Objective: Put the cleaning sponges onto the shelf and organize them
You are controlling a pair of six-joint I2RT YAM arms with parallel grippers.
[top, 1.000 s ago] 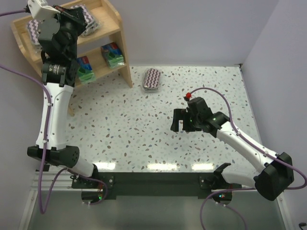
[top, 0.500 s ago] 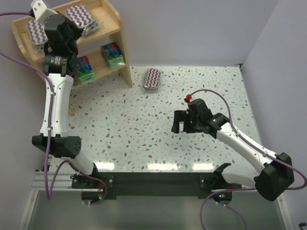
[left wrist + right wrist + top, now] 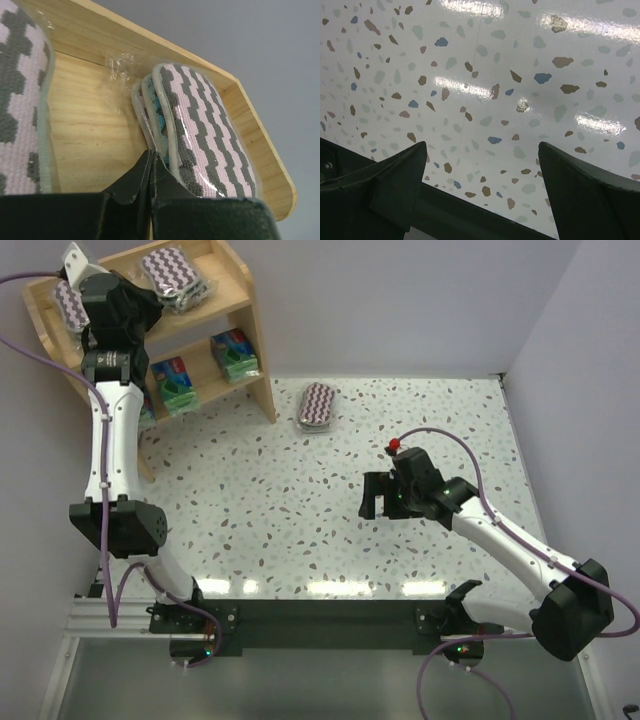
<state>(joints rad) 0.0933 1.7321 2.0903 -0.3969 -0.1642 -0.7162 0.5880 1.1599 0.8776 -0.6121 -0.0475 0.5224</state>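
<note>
Since a second ago the left arm has swung back toward the shelf's [image 3: 228, 275] left end. That uncovers the zigzag pack [image 3: 172, 272] at the right of the top board. The right arm has barely shifted.

The left gripper [image 3: 150, 156] is clenched and holds nothing. Its tips sit on the top board, touching or just beside the wrap of that right pack. A second zigzag pack [image 3: 22, 100] lies at the board's left end, partly hidden by the wrist in the top view. Green-blue packs [image 3: 235, 352] sit on the lower tiers. Two are clearly seen; whether there is a third behind the arm, I cannot tell.

The third zigzag pack [image 3: 318, 405] lies on the table [image 3: 250, 500] at the far edge, just beside the shelf's right leg. The right gripper [image 3: 374, 494] is spread wide and empty. It hangs over bare table right of centre, well apart from that pack.

Step, as I judge it: tidying the top board with closed fingers, with one pack left to shelve.

Next move calls for:
- lifting the left claw clear without dragging the wrap;
- sending an open claw to the far-edge pack;
- gripping it across its narrow width;
- setting it in the gap between the two packs on top.
</note>
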